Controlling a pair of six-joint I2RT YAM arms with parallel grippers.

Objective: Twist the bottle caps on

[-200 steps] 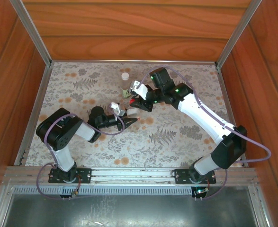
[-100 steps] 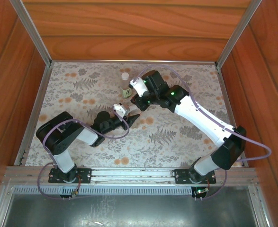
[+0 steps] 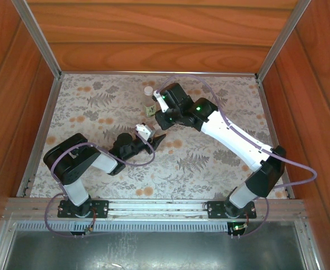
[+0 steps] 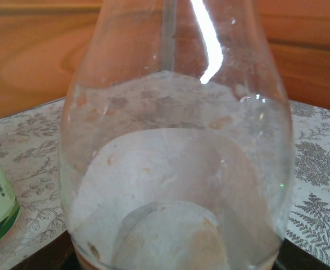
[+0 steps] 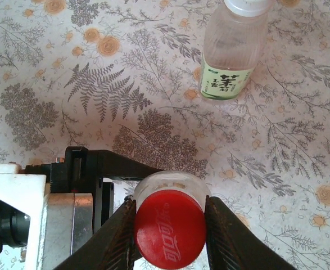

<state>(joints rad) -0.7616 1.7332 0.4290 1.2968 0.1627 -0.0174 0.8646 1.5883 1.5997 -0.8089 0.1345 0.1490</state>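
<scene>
**A:** Since the right wrist view is sharpest, start there. Right pincer state?

**B:** Right pincer (image 5: pixel 171 211) clenched on the red cap (image 5: pixel 170 237), one finger touching each side. Cap top faces the lens. It has white lettering.

**A:** Cap sits on what?

**B:** On the neck of the clear bottle (image 5: pixel 163 181). Just the bottle's shoulder peeks out past the cap's far edge. Can't tell how far it's threaded.

**A:** Left pincer?

**B:** Left pincer (image 3: pixel 157 139) is grasping that same bottle lower down, reaching in from the left. In the right wrist view one black finger runs along the bottle's far side, and the other is hidden under the right pincer. In the left wrist view the bottle body is pressed right up to the lens, see-through, with dark finger bits at both bottom corners.

**A:** Top view agrees?

**B:** Yes. Both pincers meet at one spot mid-counter, with the right one above the left.

**A:** Further out?

**B:** Green-label bottle (image 5: pixel 229 62) stands upright on the counter (image 5: pixel 69 67) beyond the pincers, near but touching neither. White cap (image 5: pixel 248 4) is on its top.

**A:** Surroundings?

**B:** Counter has a fern-and-flower print, with wooden walls (image 3: pixel 165 34) on three sides.
</scene>
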